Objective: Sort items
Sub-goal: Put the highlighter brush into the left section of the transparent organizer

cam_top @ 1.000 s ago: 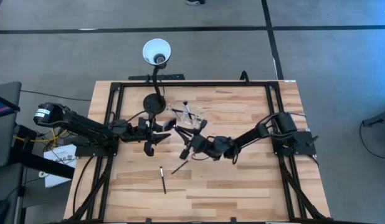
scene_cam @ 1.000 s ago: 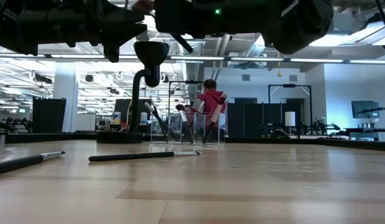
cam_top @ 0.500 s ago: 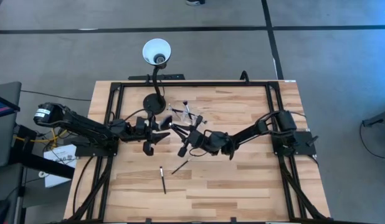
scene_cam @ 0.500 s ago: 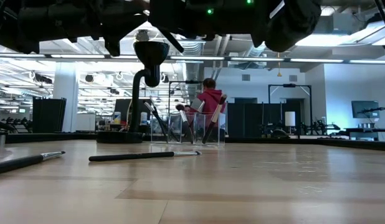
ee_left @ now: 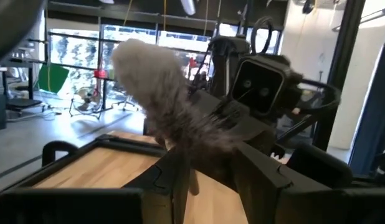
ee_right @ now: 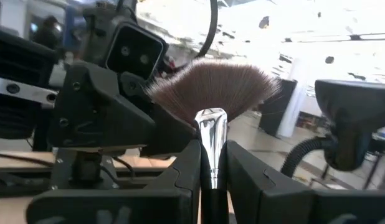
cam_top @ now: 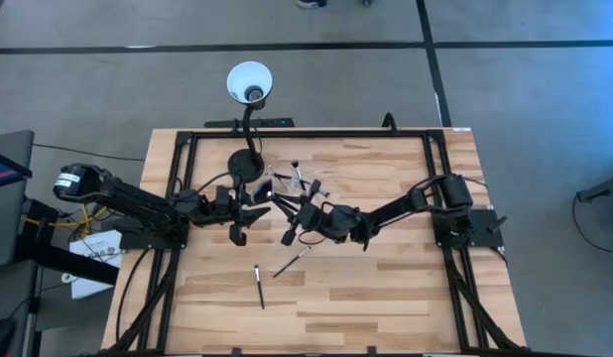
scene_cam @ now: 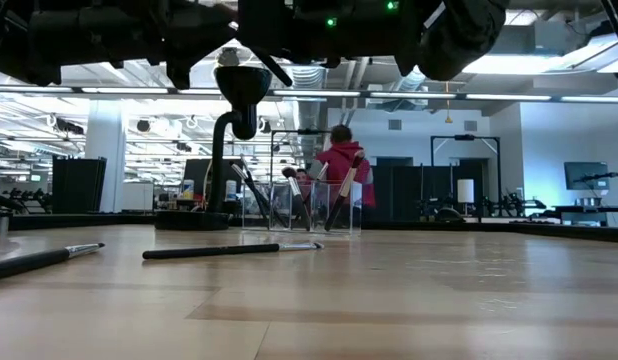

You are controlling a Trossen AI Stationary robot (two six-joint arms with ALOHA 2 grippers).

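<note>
On the wooden table (cam_top: 386,268) the right gripper (ee_right: 212,163) is clamped on the fan brush (ee_right: 212,99), holding it up in the air right beside the left gripper (cam_top: 249,214), whose fingers look spread apart, so this reads as a hand-over or a carry toward the clear holder (scene_cam: 301,206) by the lamp (cam_top: 249,84). To do it well, I'd keep the grip low on the ferrule, hold the handle steady, and not release until the other side has a firm hold. Two brushes lie flat near the front: a longer one (cam_top: 292,263) and a shorter one (cam_top: 259,286). The low view cuts both grippers off at the top, and the left wrist view shows a fuzzy head up close
</note>
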